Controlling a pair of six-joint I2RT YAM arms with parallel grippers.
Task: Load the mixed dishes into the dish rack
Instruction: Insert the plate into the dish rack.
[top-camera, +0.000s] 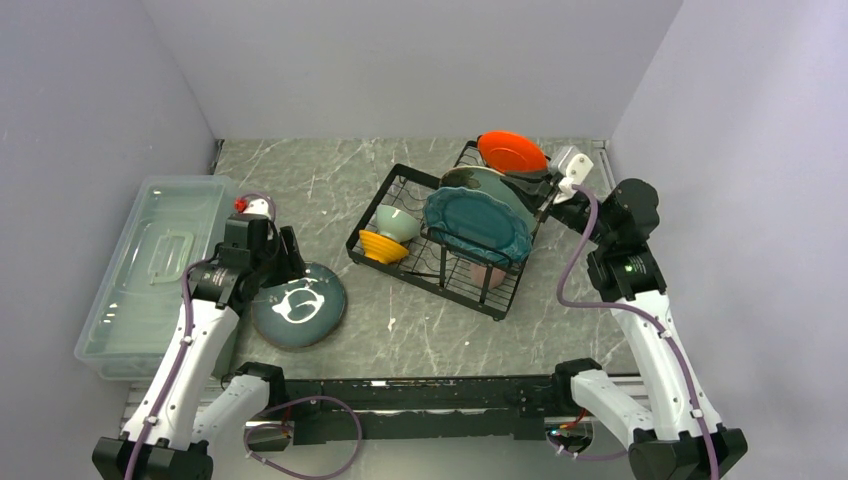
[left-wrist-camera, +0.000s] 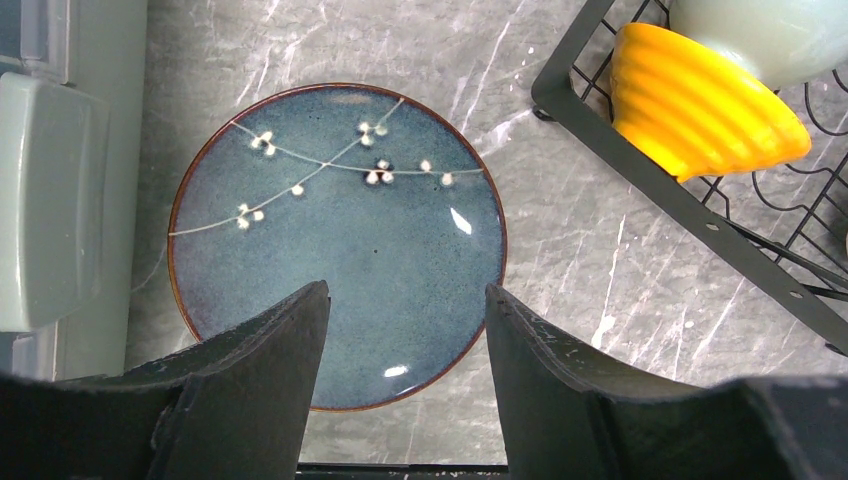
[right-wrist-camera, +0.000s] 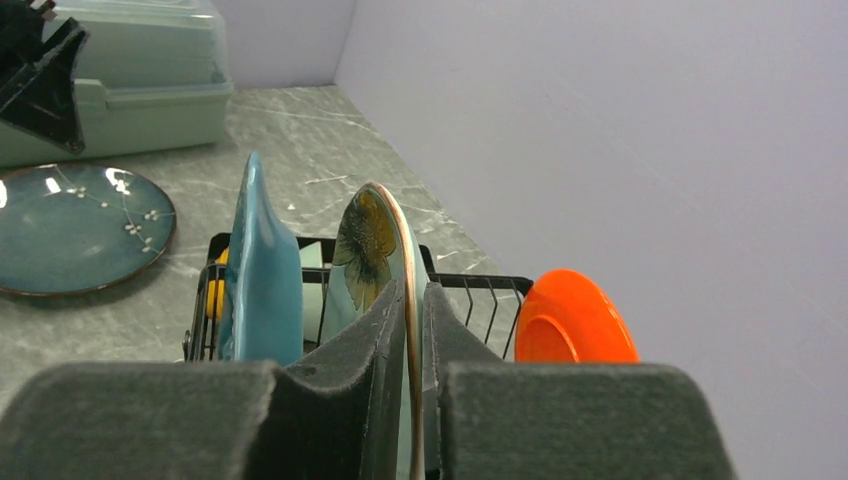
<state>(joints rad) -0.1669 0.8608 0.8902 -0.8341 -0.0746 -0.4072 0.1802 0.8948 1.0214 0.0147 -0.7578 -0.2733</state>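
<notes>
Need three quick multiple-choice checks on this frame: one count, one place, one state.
1. Bowls in the rack: A one; B four; C two.
2. The dark plate with white blossoms is: A on the table; B in the rack; C held aloft.
3. The right gripper is: A wide open; B shut on the flowered plate; C out of view.
Answers: C, a yellow bowl and a green bowl sit there; A, it lies flat beside the rack; B, it is clamped on the rim.
</notes>
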